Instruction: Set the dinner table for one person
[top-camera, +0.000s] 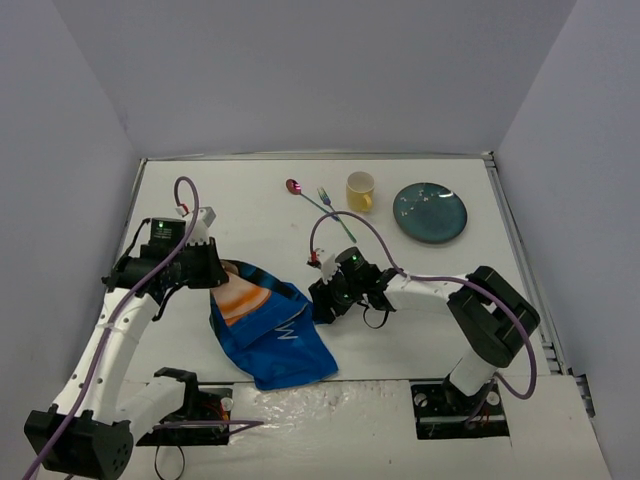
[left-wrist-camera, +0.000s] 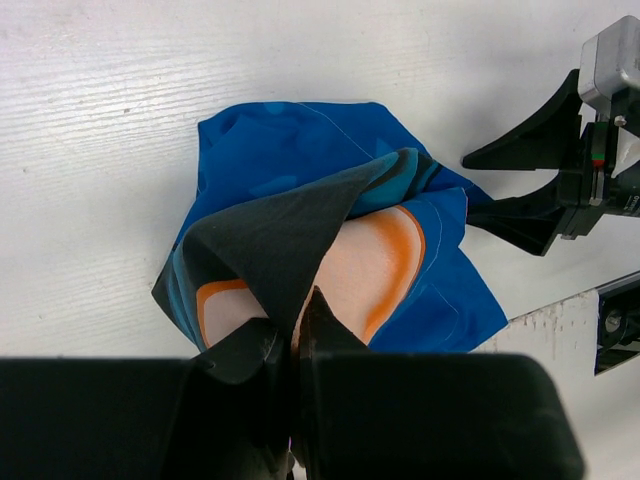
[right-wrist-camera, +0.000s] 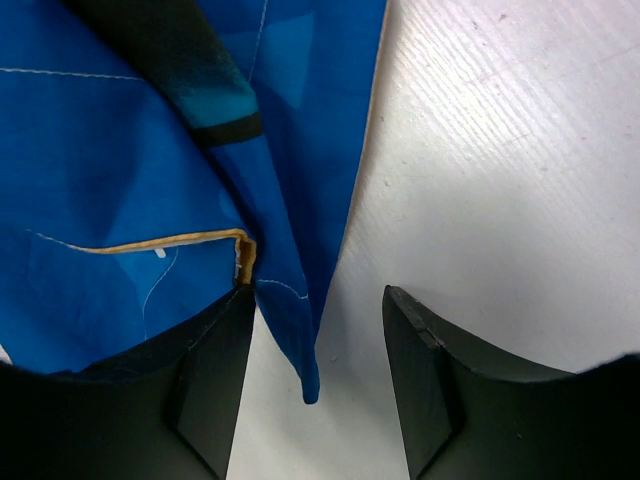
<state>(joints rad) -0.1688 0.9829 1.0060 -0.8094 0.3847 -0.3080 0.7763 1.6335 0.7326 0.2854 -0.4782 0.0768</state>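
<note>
Only the overhead view takes in the far side of the bench (top-camera: 240, 200). A red-bowled spoon (top-camera: 293, 186), a green-handled utensil (top-camera: 338, 218) and a yellow mug (top-camera: 360, 191) sit there, with a dark teal plate (top-camera: 430, 212) to their right. A crumpled blue placemat (top-camera: 275, 345) lies near centre, between the arms.

The left wrist view shows the left claw (left-wrist-camera: 295, 325) clenched on a raised fold of that cloth, whose dark underside and orange print are turned up. The right wrist view shows the right claw (right-wrist-camera: 320, 300) released, jaws apart. The placemat's stitched edge hangs between them, with one finger over cloth and the other over bare bench.

The bench is white, flat and rectangular, faintly grained, with a thin metal rim. It lies under everything and is scuffed along its near edge.
</note>
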